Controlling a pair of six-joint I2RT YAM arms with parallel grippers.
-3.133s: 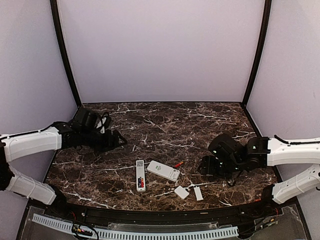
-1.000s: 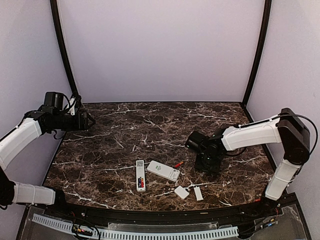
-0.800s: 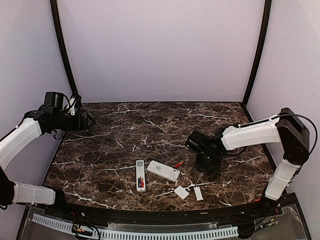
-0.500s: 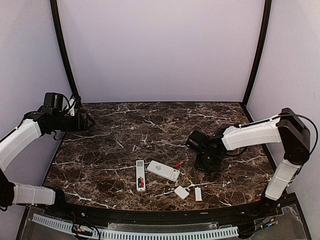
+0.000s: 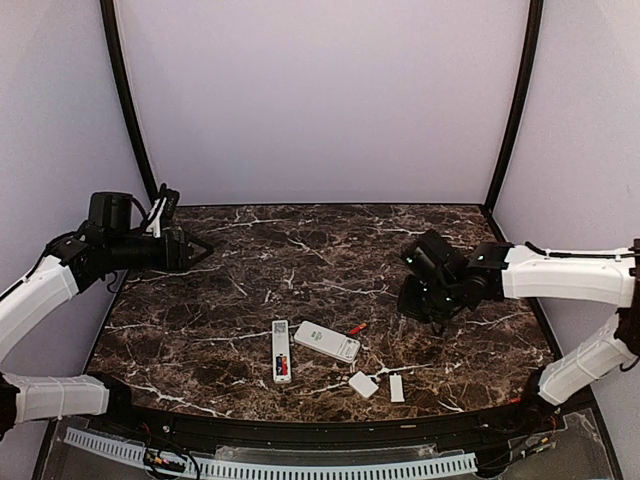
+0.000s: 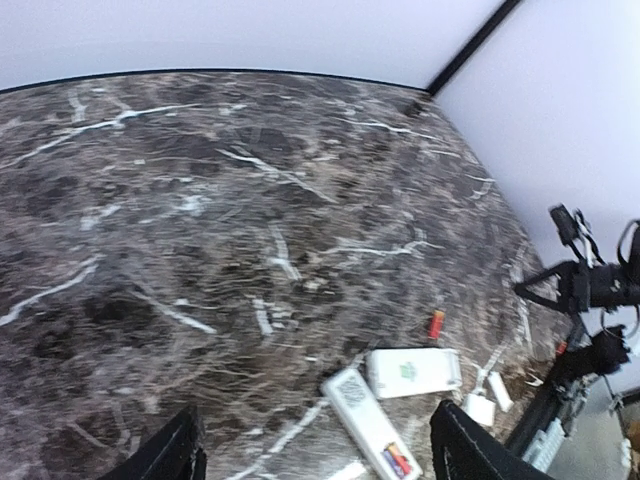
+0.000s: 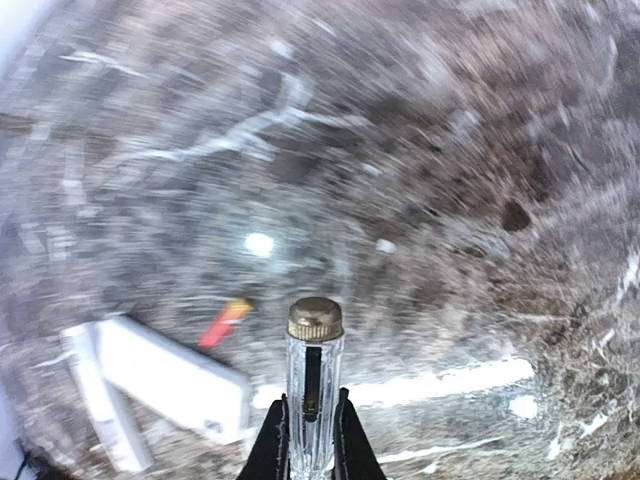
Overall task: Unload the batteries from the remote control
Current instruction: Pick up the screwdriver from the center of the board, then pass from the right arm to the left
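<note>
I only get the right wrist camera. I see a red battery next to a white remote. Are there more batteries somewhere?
Observer: Yes. The slim remote lies open, with batteries inside it.
Operator: Is the other arm holding a tool like mine?
Observer: No. The left gripper is open and empty, raised at the far left.
Operator: Did the back covers come off?
Observer: Yes. Two lie loose near the front edge, right of that remote.
</note>
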